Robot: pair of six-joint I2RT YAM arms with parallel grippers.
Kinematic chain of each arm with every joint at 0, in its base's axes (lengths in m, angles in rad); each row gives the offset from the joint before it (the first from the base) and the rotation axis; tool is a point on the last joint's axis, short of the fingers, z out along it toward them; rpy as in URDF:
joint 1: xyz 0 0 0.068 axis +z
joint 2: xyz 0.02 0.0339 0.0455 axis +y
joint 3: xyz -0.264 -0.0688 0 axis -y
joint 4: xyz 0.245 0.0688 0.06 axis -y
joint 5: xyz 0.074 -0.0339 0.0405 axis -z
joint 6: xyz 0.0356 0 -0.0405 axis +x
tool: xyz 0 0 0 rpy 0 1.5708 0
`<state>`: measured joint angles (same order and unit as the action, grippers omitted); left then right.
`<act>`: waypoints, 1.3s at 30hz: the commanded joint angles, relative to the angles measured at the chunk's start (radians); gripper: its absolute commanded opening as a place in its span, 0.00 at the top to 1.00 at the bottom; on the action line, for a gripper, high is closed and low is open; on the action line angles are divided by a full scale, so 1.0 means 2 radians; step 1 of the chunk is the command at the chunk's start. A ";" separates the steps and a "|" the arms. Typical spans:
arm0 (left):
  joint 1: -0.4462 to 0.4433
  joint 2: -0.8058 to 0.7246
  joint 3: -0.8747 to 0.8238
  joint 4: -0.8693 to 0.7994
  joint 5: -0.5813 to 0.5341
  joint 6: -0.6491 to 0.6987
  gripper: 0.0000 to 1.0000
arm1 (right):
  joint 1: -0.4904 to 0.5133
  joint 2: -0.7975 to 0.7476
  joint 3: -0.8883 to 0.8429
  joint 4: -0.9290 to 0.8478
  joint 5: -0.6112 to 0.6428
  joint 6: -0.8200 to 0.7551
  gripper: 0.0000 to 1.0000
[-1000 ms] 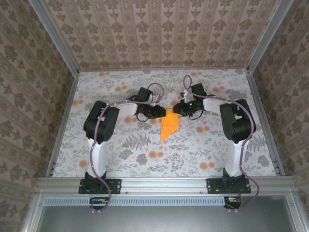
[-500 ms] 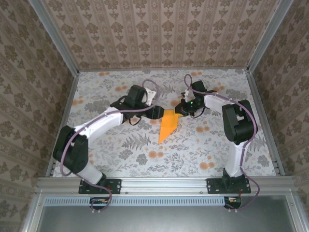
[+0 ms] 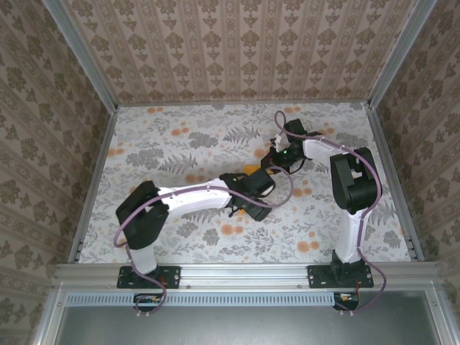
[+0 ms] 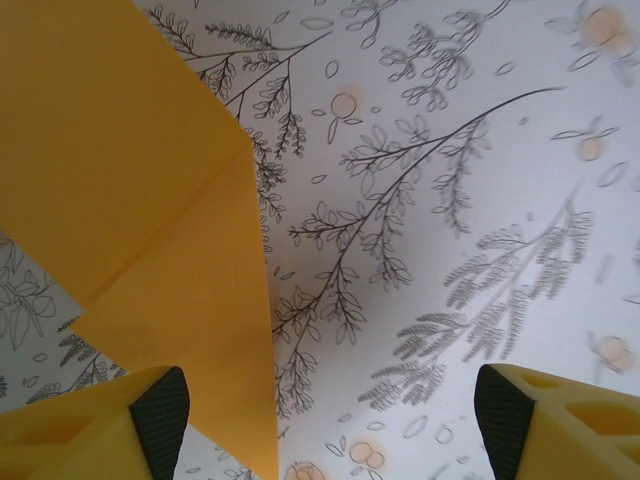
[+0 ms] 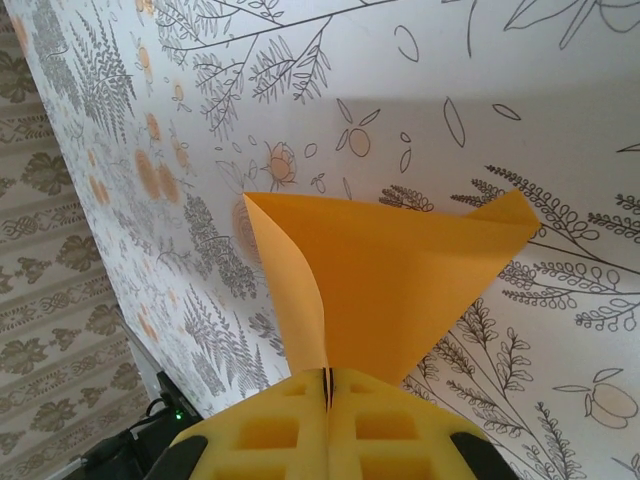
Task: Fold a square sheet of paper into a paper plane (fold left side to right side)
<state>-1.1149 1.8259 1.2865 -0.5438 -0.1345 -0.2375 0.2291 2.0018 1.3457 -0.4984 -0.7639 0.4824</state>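
Note:
The orange sheet of paper (image 5: 400, 270) is folded, with a crease and layered flaps, and lies on the floral table. One of its edges curls up into my right gripper (image 5: 327, 385), which is shut on it. From above, my right gripper (image 3: 268, 166) sits at the paper's far end. A small patch of orange paper (image 3: 249, 171) shows there; the left wrist (image 3: 251, 187) covers the rest. My left gripper (image 4: 330, 425) hovers open over the table. The paper (image 4: 150, 200) lies up and to the left of it, near its left fingertip (image 4: 155, 410). Nothing is between its jaws.
The grey floral tablecloth (image 3: 180, 144) covers the whole work surface. Metal frame rails (image 3: 93, 180) and patterned walls close it in on three sides. The left arm's elbow (image 3: 140, 208) stands at the near left and the right arm's elbow (image 3: 352, 180) at the right.
The left arm has swung in from the paper's left edge and now lies over it, its jaws spreading wider on the way. The right gripper has closed on the paper.

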 commanded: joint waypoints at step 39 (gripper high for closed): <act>0.039 0.050 0.044 -0.021 0.027 -0.038 0.95 | -0.032 -0.084 -0.020 0.041 0.094 0.000 0.51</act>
<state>-1.0615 1.9820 1.3979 -0.6289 -0.1955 -0.2737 0.1932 1.9488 1.3308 -0.4698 -0.6662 0.4740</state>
